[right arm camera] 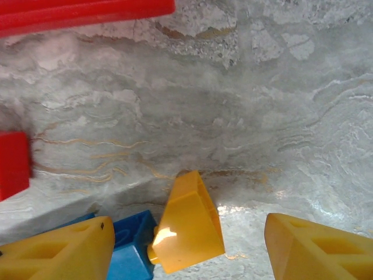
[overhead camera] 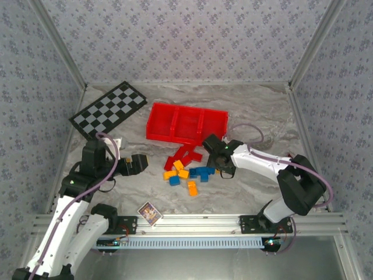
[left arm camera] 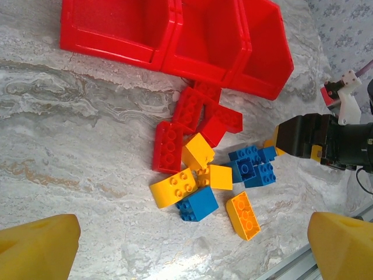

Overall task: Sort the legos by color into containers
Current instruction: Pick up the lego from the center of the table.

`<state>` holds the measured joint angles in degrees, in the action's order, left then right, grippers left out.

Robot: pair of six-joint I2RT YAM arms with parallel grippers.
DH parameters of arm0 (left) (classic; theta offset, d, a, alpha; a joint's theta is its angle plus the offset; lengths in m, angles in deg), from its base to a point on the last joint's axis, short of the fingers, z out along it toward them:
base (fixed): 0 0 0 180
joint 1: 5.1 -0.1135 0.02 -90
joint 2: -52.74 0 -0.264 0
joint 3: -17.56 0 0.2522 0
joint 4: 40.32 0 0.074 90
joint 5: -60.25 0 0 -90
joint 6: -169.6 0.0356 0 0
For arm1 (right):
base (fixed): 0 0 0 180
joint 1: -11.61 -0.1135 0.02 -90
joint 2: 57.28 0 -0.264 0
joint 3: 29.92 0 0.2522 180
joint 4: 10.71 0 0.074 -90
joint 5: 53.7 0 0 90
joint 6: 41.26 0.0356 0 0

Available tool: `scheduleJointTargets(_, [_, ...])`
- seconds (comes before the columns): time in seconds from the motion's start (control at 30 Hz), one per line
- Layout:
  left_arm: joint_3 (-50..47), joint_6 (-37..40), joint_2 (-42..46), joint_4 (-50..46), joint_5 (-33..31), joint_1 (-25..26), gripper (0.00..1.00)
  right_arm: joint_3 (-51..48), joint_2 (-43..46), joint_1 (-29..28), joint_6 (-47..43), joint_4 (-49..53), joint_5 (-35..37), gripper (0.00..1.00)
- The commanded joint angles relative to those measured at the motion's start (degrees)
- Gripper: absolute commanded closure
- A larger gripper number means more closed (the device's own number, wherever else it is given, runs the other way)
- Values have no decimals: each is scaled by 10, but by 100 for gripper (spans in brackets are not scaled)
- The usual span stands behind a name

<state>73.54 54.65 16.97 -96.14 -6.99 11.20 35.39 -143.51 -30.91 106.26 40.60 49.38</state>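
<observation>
The legos [overhead camera: 185, 170] lie in a loose heap on the desk [overhead camera: 256, 111], just on the near side of the red tray [overhead camera: 156, 133]. The red bricks are closest to the tray's near wall, with the orange-yellow and blue ones mixed just nearer. The tray's three compartments run side by side, left to right. The right claw [overhead camera: 223, 171] is down at the right edge of the heap, its fingers apart and straddling an orange-yellow brick [right arm camera: 189, 224]. There is a clear gap between that brick and the right-hand finger [right arm camera: 317, 248], so nothing is gripped. A blue brick [right arm camera: 131, 245] sits against the straddled brick on its left side. The left claw [overhead camera: 140, 165] hangs to the left of the heap, apart from it, fingers spread wide and holding nothing. A checkered board [overhead camera: 108, 109] lies at the far left, and a small printed card [overhead camera: 150, 213] rests near the front edge.
</observation>
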Motion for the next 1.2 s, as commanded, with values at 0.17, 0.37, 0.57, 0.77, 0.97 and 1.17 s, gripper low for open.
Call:
scheduleJointTargets(0.17, [0, 1, -6, 10, 0, 6, 0, -12, -7, 6, -16, 0, -4, 37])
scheduleJointTargets(0.37, [-1, -3, -7, 8, -9, 6, 0, -18, -27, 11, -24, -8, -13, 47])
scheduleJointTargets(0.57, [-2, -5, -9, 7, -19, 7, 0, -24, -32, 15, -29, -9, -8, 55])
scheduleJointTargets(0.77, [-2, -6, -11, 6, -23, 7, 0, -30, -25, 17, -32, -2, 1, 59])
scheduleJointTargets(0.97, [-1, -7, -19, 5, -25, 7, 0, -31, -9, 20, -42, 7, 13, 64])
scheduleJointTargets(1.17, [-1, -9, -20, 5, -32, 8, 0, -31, 20, 19, -55, 4, 27, 71])
